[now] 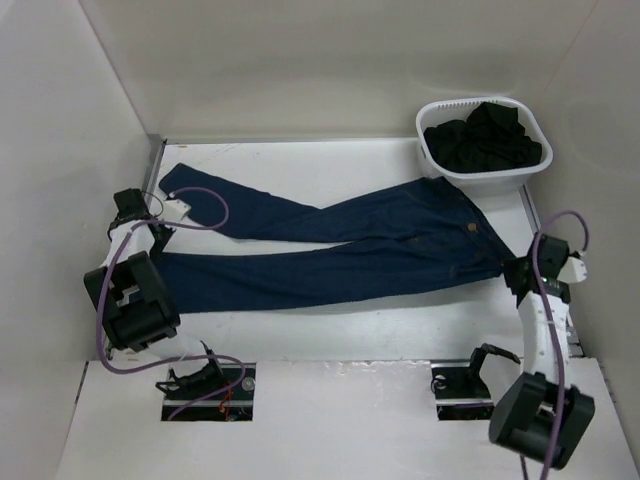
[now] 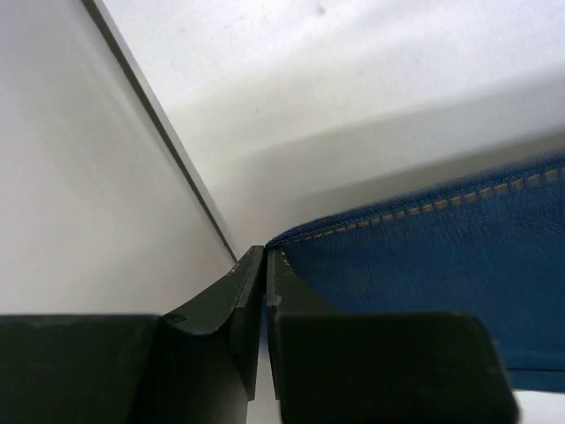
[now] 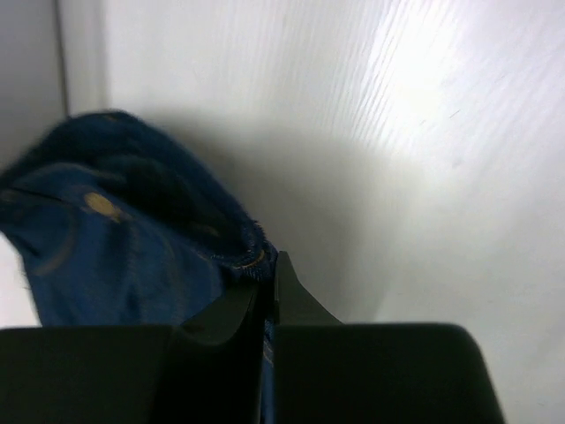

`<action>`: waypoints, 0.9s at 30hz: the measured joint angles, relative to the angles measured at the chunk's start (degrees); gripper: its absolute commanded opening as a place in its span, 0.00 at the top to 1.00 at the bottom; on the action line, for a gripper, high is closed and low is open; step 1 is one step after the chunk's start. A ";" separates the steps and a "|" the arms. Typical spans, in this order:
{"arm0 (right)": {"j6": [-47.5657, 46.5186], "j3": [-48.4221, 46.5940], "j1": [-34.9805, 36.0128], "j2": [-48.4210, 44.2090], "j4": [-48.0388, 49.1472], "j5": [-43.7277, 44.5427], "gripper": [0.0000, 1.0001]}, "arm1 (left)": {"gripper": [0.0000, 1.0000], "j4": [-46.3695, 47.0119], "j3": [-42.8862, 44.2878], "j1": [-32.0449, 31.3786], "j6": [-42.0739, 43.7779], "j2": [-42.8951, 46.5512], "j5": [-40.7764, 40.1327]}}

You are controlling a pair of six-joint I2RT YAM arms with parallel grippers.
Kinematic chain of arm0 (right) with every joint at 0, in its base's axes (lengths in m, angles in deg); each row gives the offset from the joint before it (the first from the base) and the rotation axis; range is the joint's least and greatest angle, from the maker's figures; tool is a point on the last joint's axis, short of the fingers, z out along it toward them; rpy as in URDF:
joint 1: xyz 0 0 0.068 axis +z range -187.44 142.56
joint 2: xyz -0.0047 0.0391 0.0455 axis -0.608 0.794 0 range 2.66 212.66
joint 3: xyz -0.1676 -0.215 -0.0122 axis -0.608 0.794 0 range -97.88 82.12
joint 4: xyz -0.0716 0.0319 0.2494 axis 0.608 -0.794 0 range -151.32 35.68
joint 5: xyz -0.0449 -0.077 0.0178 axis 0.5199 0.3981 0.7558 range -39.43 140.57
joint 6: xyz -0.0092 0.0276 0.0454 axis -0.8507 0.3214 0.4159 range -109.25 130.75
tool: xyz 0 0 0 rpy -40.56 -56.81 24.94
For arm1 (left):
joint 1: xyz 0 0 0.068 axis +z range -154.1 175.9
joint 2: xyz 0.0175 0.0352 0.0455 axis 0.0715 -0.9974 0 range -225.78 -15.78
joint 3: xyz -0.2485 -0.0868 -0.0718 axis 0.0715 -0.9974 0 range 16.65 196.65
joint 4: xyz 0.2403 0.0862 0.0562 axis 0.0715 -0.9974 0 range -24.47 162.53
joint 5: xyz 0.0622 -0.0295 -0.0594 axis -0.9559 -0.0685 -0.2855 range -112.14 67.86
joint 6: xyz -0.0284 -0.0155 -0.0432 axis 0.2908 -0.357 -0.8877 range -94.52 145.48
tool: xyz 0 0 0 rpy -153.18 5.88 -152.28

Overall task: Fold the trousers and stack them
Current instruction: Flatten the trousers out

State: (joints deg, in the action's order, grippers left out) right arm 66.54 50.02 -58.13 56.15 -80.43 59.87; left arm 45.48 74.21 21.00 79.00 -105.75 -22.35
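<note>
So the jeans [image 1: 330,250] are spread out lengthwise on the white table [image 1: 330,330]. The waist end sits just in front of the white laundry basket [image 1: 480,178], which has a heap of dark clothes [image 1: 485,140] in it. Both legs run away from the basket toward the opposite side of the table. They're splayed a bit: one leg angles off toward the back wall and the other lies straighter.

The right gripper [image 3: 269,265] is at the waist end, close to the basket, with its jaws pinched tight on the edge of the denim. In its wrist view the fabric is bunched up right beside the fingers.

The left gripper [image 2: 265,256] is way over at the end farthest from the basket. Its jaws are closed on the hem corner of the straighter leg, and you can see the tan stitching [image 2: 424,208] running off from the pinch.
</note>
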 measured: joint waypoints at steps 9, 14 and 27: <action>-6.75 -1.44 -8.02 -4.07 -10.21 -1.16 0.86 | 0.92 1.60 4.48 -2.32 -1.05 -6.29 0.72; -7.58 -1.03 -8.11 -3.56 -10.97 -1.07 0.80 | 0.60 2.47 4.55 -2.67 -0.50 -6.91 0.17; -8.02 0.74 -7.32 -2.36 -8.72 -1.18 0.78 | 0.49 -10.97 6.32 -0.24 11.26 8.44 4.83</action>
State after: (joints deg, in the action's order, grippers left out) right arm 58.52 50.77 -65.45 53.79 -89.15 58.69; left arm 34.51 80.53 20.76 90.26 -97.31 -17.52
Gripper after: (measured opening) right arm 0.219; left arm 0.534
